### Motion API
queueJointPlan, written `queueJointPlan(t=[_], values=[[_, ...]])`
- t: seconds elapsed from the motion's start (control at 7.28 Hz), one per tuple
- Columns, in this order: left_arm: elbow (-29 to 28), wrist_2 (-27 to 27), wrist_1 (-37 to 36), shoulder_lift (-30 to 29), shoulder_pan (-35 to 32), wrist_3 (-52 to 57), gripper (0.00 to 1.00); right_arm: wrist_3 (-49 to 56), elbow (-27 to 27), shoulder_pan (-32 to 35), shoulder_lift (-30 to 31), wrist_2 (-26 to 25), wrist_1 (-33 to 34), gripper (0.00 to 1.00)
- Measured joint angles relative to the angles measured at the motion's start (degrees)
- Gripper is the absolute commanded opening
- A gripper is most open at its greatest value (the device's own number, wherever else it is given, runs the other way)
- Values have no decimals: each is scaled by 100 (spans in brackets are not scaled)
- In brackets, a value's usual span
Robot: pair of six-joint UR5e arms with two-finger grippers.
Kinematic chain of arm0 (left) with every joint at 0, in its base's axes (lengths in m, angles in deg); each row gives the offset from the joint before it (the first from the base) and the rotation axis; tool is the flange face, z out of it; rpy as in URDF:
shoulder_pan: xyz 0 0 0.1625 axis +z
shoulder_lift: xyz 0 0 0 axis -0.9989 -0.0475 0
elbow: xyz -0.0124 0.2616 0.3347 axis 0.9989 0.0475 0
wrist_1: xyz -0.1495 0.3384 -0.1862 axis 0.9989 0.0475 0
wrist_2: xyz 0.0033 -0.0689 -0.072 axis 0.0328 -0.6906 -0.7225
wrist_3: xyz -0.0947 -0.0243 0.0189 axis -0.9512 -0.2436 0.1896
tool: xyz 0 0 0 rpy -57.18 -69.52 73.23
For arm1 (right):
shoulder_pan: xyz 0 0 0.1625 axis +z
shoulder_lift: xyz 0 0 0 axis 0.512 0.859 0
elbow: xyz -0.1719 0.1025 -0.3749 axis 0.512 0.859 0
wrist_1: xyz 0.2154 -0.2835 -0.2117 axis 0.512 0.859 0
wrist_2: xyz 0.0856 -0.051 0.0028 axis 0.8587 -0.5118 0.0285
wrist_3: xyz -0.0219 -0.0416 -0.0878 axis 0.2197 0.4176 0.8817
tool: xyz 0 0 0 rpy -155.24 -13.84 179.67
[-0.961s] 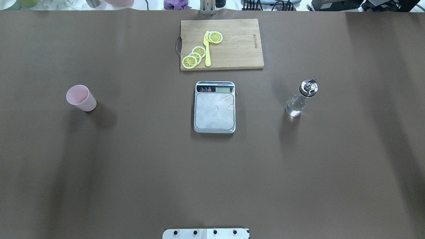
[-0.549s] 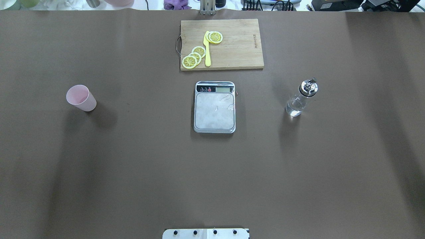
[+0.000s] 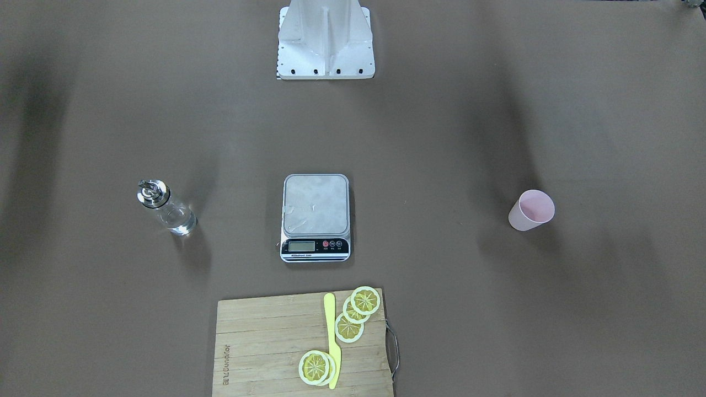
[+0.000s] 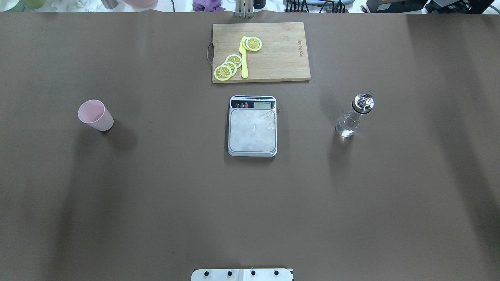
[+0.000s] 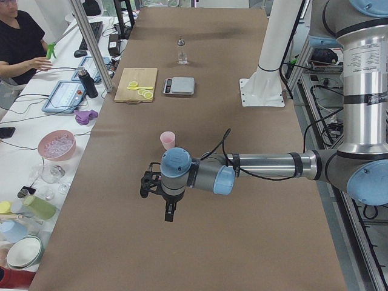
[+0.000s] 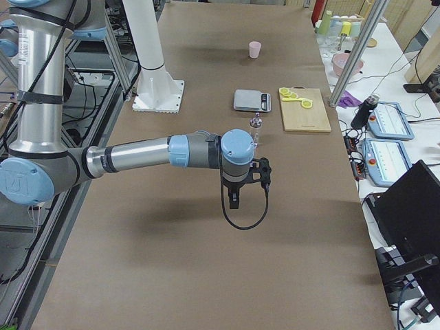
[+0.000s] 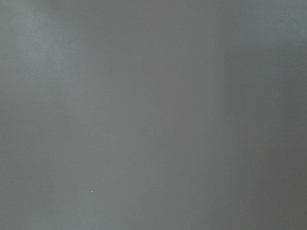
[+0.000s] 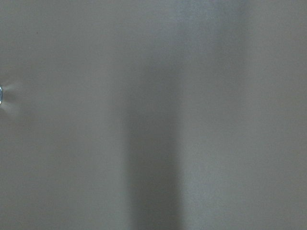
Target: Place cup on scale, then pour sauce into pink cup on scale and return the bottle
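Judging by the layout, nothing of the task was done yet. The cup (image 4: 95,114) stood upright on the table (image 4: 156,203), well apart from the scale (image 4: 252,130) on the robot's left side, and nothing sat on the scale's platform. The bottle (image 4: 353,116) stood upright well apart from the scale on the opposite side, w/ the sauce (image 4: 346,128) low in its glass body. A cutting board (image 4: 273,54) w/ lemon slices (image 4: 228,66) & a yellow knife (image 4: 244,62) lay just beyond the scale, away from the robot. The left gripper (image 5: 145,185) hung over bare table, farther out from the scale than the cup. The right gripper (image 6: 265,173) hung likewise farther out than the bottle. Both showed only in the side views, so I couldn't tell if the fingers were spread or pressed together. The step in hand was prob. the left arm's reach for the cup. To do it well: come in w/ fingers apart, take the tapered wall mid-height w/o squeezing hard, keep the cup upright, and set it down centred on the platform, clear of the display strip.
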Motion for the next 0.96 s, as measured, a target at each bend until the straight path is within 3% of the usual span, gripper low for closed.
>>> queueJointPlan(t=[0.27, 0.55, 0.69, 0.96], values=[[211, -189, -366, -345, 109, -456, 98, 9, 19, -11, 36, -102, 10, 100], [839, -320, -1224, -953, 543, -1370, 98, 16, 43, -15, 115, -116, -10, 100], [1003, -332, -1243, -1159, 912, -2020, 97, 16, 50, -18, 132, -116, -26, 100], [617, -57, -249, -1447, 1759, -3320, 97, 13, 57, -32, 115, -114, -37, 100]])
